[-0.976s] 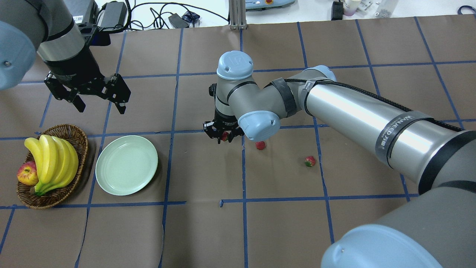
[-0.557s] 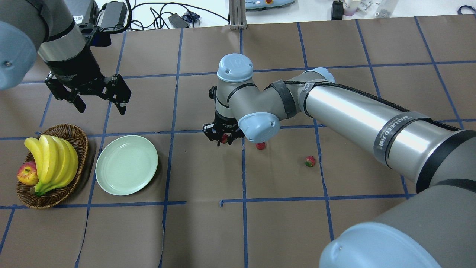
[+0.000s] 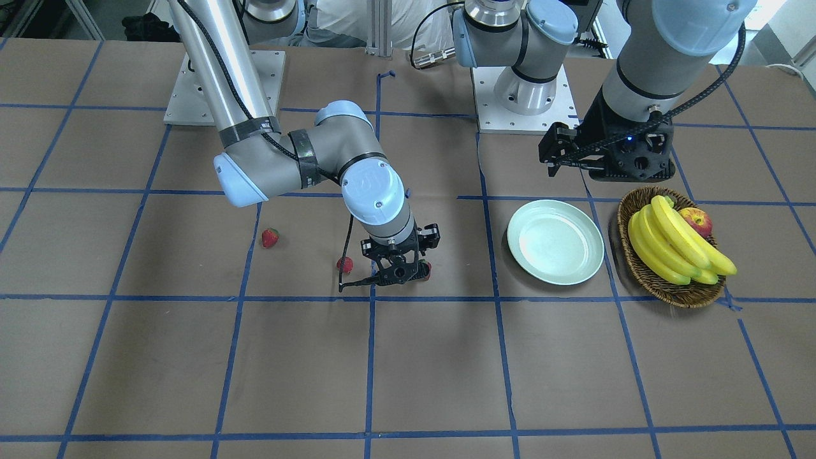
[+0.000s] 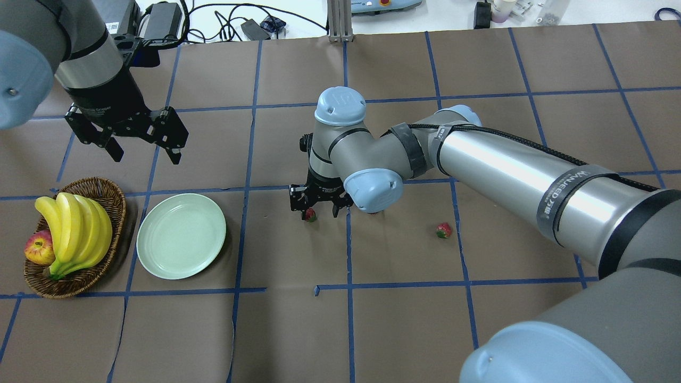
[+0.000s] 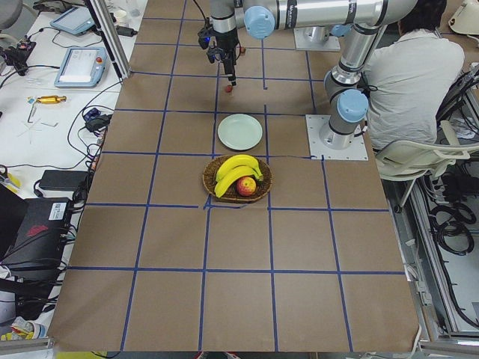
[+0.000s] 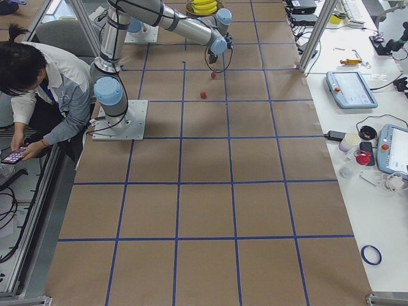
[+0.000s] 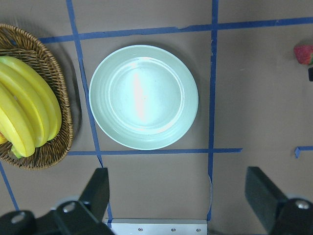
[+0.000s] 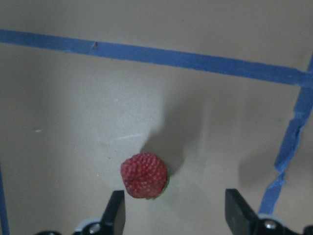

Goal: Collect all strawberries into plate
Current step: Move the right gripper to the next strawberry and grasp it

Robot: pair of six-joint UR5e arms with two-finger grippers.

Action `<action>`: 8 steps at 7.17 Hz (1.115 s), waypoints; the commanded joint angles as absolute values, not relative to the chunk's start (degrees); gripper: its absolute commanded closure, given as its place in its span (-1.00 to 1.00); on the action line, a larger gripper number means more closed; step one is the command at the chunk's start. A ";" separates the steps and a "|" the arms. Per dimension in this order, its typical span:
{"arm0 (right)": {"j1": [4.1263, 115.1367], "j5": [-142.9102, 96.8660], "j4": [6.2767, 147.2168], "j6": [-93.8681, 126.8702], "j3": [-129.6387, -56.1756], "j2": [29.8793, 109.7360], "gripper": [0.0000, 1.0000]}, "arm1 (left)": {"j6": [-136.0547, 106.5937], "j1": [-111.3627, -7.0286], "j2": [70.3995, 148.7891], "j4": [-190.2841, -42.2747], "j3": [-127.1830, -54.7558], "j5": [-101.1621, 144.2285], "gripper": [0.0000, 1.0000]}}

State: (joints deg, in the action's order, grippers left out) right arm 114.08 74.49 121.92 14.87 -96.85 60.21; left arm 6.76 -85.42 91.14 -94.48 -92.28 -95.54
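The right gripper (image 4: 321,210) hangs low over the brown paper table (image 4: 404,319), in the middle of the overhead view. Its two fingers (image 8: 115,211) are spread apart and grasp nothing. The first strawberry (image 8: 144,175) lies on the paper right under it. In the right wrist view it sits low in the middle, closer to the finger on the frame's left. I cannot tell if it touches that finger.

The second strawberry (image 3: 345,264) lies just to the left of that gripper in the front view. The third strawberry (image 4: 443,230) lies well apart, more to the right in the overhead view.

The plate (image 4: 181,235) sits in the lower left of the overhead view, well apart from all three strawberries. The left gripper (image 4: 144,154) hangs in the upper left, above the plate in the frame. Its fingers (image 7: 98,188) are wide apart and grasp nothing.

A basket (image 4: 116,210) sits just left of the plate, with bananas (image 4: 74,229) and an apple (image 4: 39,248) in it.
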 commanded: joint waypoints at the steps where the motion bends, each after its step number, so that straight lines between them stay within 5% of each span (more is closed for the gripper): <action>1: 114.00 75.40 119.11 15.38 -96.59 65.62 -1.00 | 6.77 -85.43 91.14 -94.83 -92.29 -95.54 -1.00; 8: 111.19 90.77 114.43 8.97 -97.65 65.75 -1.00 | 5.80 -86.13 90.97 -94.66 -94.92 -94.92 -1.00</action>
State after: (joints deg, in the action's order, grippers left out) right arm 111.63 88.83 114.38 9.84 -97.59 66.72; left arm 5.86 -86.11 90.99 -94.65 -94.62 -94.95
